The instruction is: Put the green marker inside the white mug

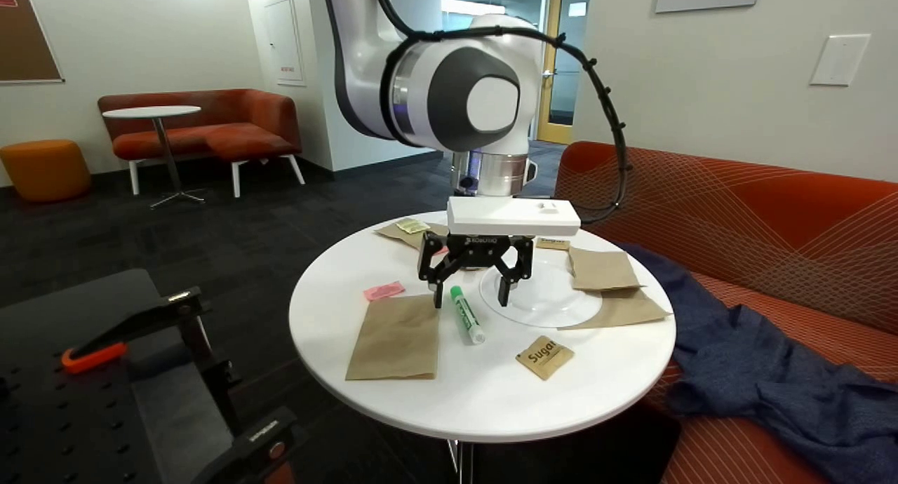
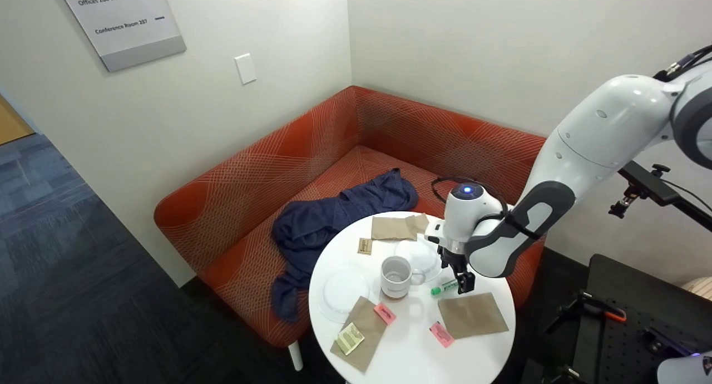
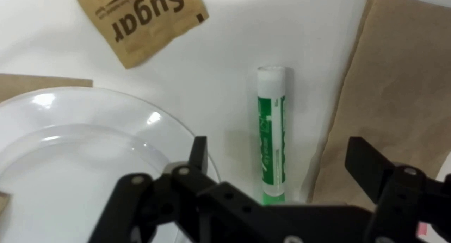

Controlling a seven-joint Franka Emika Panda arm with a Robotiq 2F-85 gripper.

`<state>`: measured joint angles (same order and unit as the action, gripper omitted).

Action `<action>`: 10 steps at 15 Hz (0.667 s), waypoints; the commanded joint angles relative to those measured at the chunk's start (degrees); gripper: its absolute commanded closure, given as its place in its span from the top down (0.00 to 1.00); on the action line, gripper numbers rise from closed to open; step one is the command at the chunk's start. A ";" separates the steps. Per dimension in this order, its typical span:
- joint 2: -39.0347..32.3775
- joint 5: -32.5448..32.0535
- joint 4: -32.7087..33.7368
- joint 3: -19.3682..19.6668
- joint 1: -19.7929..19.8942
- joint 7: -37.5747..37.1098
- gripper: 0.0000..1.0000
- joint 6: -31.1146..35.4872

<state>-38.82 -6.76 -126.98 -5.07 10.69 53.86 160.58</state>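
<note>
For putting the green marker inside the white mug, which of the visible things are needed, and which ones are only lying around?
Belonging to the job:
green marker, lying flat
white mug, standing upright
gripper, open

Only lying around:
white plates
brown napkins
sugar packets
pink packets
yellowish packet
dark blue cloth
</note>
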 commanded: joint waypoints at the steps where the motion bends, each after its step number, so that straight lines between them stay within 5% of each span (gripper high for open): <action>1: -1.37 -1.32 1.54 -0.75 0.48 -0.61 0.89 0.34; 4: -1.91 -1.35 1.92 -0.94 0.54 -0.59 0.75 0.16; 10: -2.79 -1.33 2.67 -1.09 0.69 -0.52 0.69 -0.19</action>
<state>-40.85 -6.82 -125.44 -5.48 10.69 53.86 160.58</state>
